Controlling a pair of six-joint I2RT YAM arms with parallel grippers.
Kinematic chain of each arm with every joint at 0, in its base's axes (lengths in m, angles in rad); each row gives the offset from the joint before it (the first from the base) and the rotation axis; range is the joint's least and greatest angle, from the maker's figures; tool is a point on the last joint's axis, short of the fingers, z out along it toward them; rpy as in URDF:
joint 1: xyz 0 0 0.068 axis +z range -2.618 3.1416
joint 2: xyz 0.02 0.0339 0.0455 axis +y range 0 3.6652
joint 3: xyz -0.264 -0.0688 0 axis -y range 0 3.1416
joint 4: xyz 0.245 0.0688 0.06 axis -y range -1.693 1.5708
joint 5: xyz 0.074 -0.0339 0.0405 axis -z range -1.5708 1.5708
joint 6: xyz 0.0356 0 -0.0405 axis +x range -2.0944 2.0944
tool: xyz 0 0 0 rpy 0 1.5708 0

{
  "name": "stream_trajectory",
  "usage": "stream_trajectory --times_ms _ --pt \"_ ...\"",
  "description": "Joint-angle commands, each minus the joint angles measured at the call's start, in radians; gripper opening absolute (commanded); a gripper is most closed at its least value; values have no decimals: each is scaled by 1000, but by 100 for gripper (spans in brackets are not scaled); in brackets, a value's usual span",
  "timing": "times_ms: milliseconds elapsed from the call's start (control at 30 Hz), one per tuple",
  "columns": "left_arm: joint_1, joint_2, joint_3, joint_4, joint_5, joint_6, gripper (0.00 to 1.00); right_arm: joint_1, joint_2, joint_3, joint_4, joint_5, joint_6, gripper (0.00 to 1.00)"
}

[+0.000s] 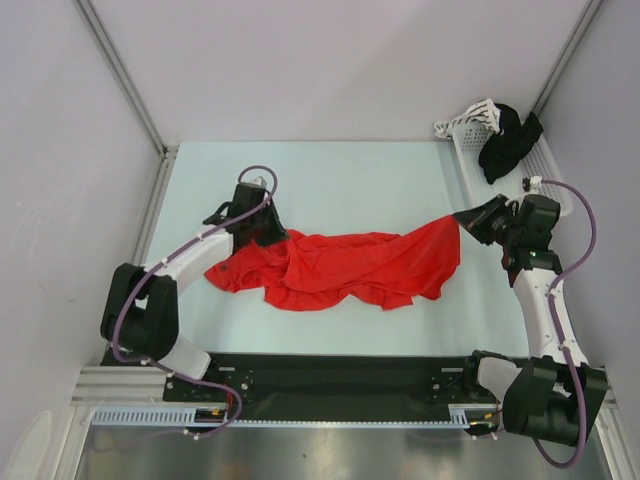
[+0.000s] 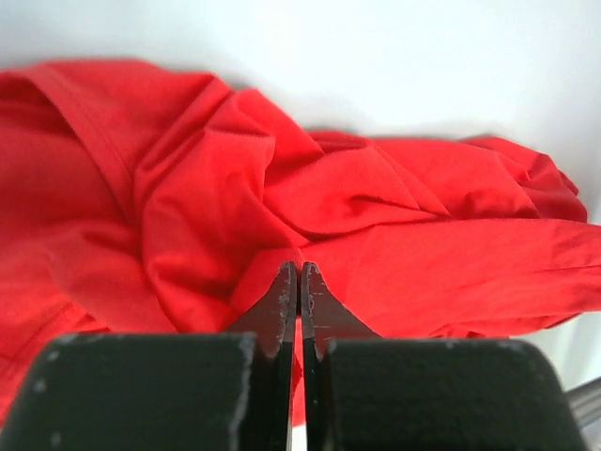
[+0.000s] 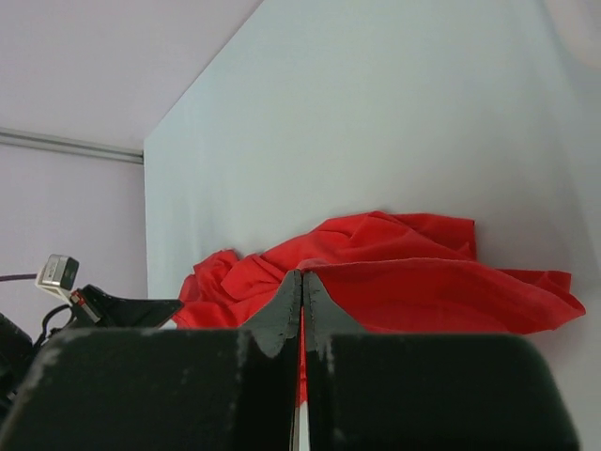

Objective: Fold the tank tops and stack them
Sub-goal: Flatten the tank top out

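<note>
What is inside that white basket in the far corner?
A black cloth is bunched in the basket, spilling over its rim. Anything under the cloth is covered, so I cannot tell what else is inside.

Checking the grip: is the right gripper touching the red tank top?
Touching. Right wrist view: the right gripper is shut on the red tank top, red showing between its fingers.

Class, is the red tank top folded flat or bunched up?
Bunched up: the red tank top lies crumpled in loose wrinkles, no neat fold.

rumpled red tank top (image 1: 345,268), spread sideways, unfolded
</note>
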Motion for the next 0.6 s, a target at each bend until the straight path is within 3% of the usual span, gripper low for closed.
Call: stream_trajectory --times_ms 0,133,167,233,333,567 --pt "-3 1 67 -6 -42 65 1 -4 7 7 81 25 -21 0" --pt "-18 -111 -2 19 -103 72 42 -4 6 7 77 26 -33 0" --pt "-23 -133 -11 7 -142 77 58 -4 3 7 77 20 -36 0" --pt "-53 -186 3 -51 -172 87 70 -4 6 10 78 14 -36 0" --pt "-128 -246 13 -116 -218 101 71 -4 3 12 81 3 -33 0" --pt "-300 -276 4 -236 -301 117 62 -6 -2 16 77 -7 -32 0"
